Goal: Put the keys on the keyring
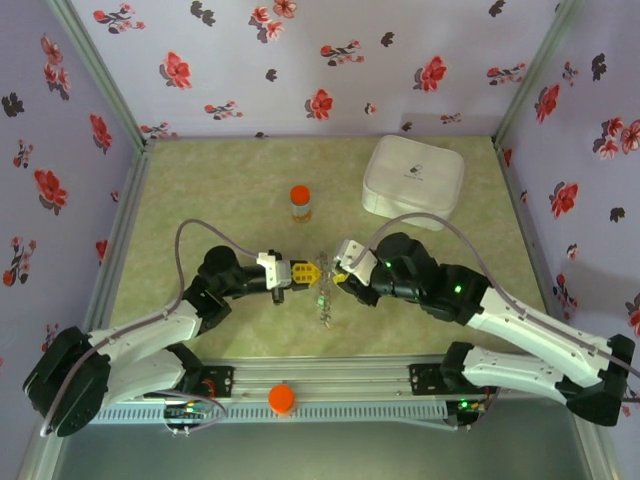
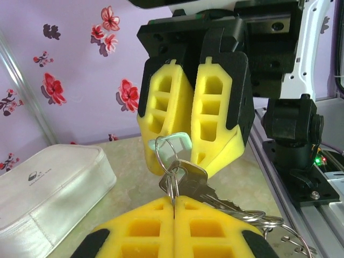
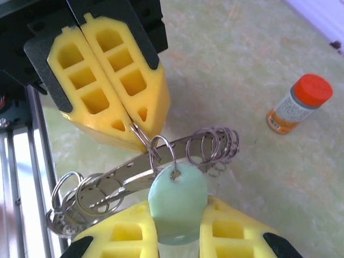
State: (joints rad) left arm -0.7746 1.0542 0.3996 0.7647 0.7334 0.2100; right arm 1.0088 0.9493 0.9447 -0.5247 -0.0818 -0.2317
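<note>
Two robot grippers meet tip to tip above a green table (image 1: 200, 190), just on the near side of an orange-capped bottle (image 1: 300, 203). The step in hand looks like threading a key onto the keyring.

To do it well, the left gripper (image 3: 134, 128) should hold the ring steady. The right gripper (image 3: 177, 228) should work the tag's hole round the wire coil in small turns. It should not pull, since a tug could slip the thin wire from the pads.

The left jaws are pressed together and appear to pinch a small wire keyring (image 3: 161, 151) at their very tips. The right jaws are clamped on a flat pale green tag, whose hole sits on that ring.

Silver keys (image 2: 188, 180) and a chain of spare rings (image 3: 215, 145) hang between the two grippers, nearer the arm bases than the bottle.
</note>
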